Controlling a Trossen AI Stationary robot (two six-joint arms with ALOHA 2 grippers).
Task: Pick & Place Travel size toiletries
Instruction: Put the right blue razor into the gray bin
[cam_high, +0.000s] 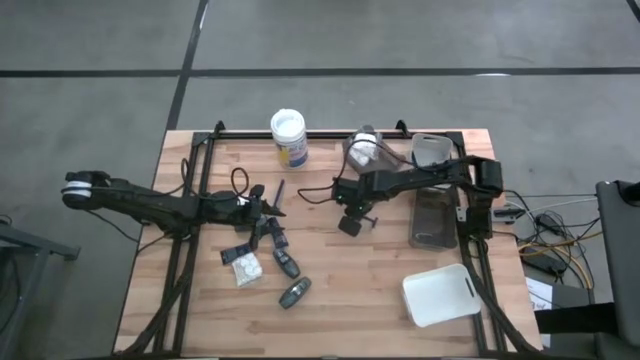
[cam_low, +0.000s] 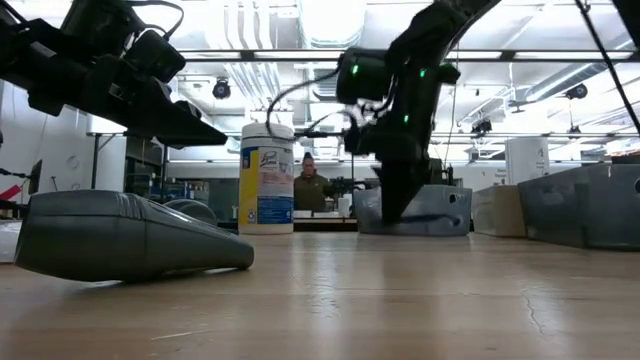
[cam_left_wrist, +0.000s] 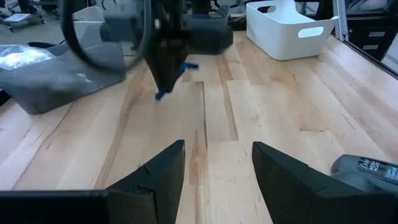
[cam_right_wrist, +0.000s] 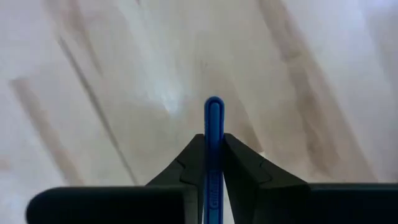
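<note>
Right wrist view, right gripper (cam_right_wrist: 213, 163) clamping blue stick (cam_right_wrist: 213, 134), pale wood table (cam_right_wrist: 124, 74) below

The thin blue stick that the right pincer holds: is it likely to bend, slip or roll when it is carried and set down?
The blue stick looks straight and rigid where it juts past the right pincer, so it probably will not bend. It is narrow and smooth, pinched on a short stretch only, so it may swivel or slide. Its edge looks rounded, so it might roll a little on the wooden table.
</note>
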